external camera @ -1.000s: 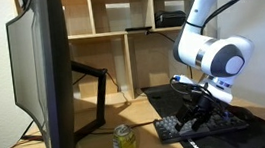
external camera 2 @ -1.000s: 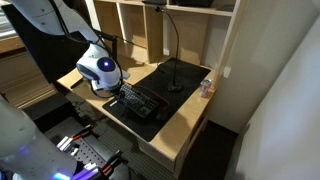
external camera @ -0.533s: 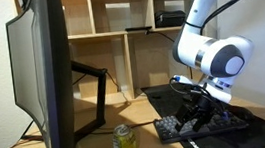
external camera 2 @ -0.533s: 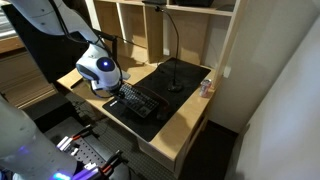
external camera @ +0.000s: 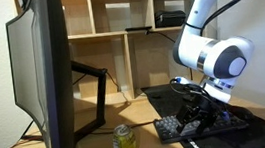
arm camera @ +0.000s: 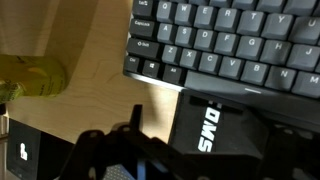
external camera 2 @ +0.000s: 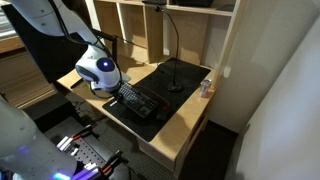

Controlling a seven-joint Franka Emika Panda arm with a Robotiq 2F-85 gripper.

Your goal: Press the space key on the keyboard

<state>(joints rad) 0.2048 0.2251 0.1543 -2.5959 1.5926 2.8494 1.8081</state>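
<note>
The black keyboard (external camera: 207,125) with dark grey keys lies on a black desk mat (external camera: 170,98). It also shows in an exterior view (external camera 2: 140,103) and across the top of the wrist view (arm camera: 230,45). My gripper (external camera: 192,118) hangs low over the keyboard's near end, close above the keys. In an exterior view (external camera 2: 113,93) it is at the keyboard's end nearest the robot. In the wrist view my fingers (arm camera: 140,145) are a dark mass at the bottom, over the mat's "DMS" logo (arm camera: 213,126). Their gap is not clear.
A large monitor (external camera: 45,79) on an arm stand fills the left of an exterior view. A yellow-green can (external camera: 125,144) stands on the wooden desk (arm camera: 95,90) beside the mat and also shows in the wrist view (arm camera: 30,78). Open wooden shelves (external camera: 117,25) are behind.
</note>
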